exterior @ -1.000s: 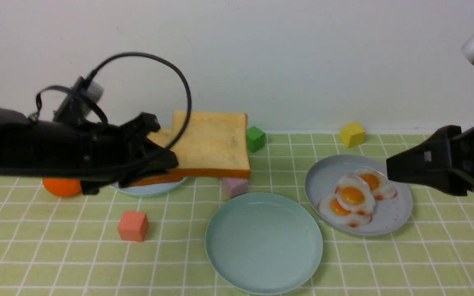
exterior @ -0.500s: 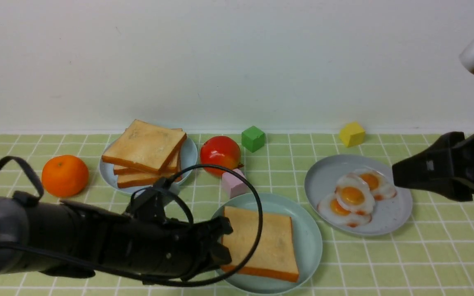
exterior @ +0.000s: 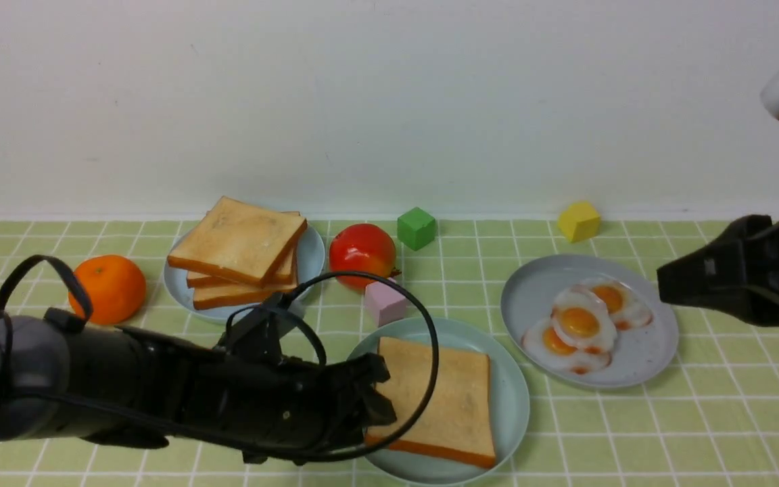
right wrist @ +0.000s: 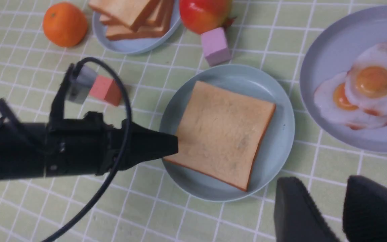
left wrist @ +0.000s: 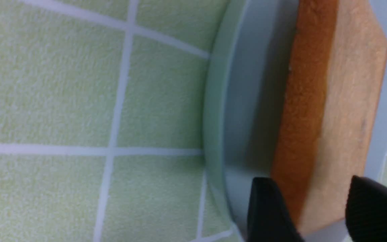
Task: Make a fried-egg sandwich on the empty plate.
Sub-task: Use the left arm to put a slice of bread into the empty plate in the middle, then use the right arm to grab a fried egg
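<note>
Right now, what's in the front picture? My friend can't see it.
A toast slice lies flat on the mint plate, the left tool at its edge. Three fried eggs wait on a grey plate to the right; more toast is stacked behind.

Orange (exterior: 106,289), red fruit (exterior: 362,255) just beside pink cube (exterior: 385,303), green cube (exterior: 416,228), yellow cube (exterior: 579,221) near wall (exterior: 389,101), salmon cube (right wrist: 106,90).

I find one square toast slice (exterior: 440,396), tan face up with an orange-brown crust, lying flat on the pale mint plate (exterior: 512,399) at front centre, its corners near the rim. The glossy white fried eggs (exterior: 579,323), orange-yolked, lie overlapped on the grey plate (exterior: 650,352) just right, apart from the toast.
</note>
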`<action>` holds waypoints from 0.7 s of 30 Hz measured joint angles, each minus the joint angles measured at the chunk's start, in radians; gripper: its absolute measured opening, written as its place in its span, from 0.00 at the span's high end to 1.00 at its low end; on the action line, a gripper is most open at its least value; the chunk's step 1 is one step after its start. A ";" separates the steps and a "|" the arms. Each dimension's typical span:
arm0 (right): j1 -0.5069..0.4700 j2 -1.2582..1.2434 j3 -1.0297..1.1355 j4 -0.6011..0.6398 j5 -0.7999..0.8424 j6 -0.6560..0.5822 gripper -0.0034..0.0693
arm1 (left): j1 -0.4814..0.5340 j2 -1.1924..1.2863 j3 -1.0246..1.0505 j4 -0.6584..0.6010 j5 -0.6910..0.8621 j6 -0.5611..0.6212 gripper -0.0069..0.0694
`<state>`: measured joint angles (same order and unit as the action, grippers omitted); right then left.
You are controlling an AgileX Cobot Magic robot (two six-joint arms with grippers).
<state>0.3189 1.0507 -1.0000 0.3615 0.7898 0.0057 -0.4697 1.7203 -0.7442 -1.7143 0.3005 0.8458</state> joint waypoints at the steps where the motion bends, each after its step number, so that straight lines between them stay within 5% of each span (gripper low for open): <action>1: 0.000 0.004 0.000 -0.017 -0.007 0.026 0.62 | 0.000 -0.015 0.000 0.008 -0.008 0.000 0.36; 6: -0.001 0.047 -0.001 -0.077 -0.028 0.104 0.61 | 0.000 -0.125 0.000 0.111 -0.096 0.004 0.14; 10: -0.038 0.108 -0.001 -0.080 -0.031 0.118 0.56 | 0.001 -0.199 0.000 0.237 -0.097 0.013 0.11; 15: -0.207 0.238 -0.001 0.028 -0.057 0.030 0.44 | 0.001 -0.283 -0.099 0.578 0.186 -0.132 0.30; 21: -0.345 0.416 -0.001 0.350 -0.087 -0.268 0.40 | 0.000 -0.283 -0.346 1.075 0.462 -0.479 0.78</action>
<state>-0.0257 1.4664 -1.0013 0.7115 0.7028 -0.2623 -0.4698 1.4372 -1.0904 -0.6390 0.7627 0.3670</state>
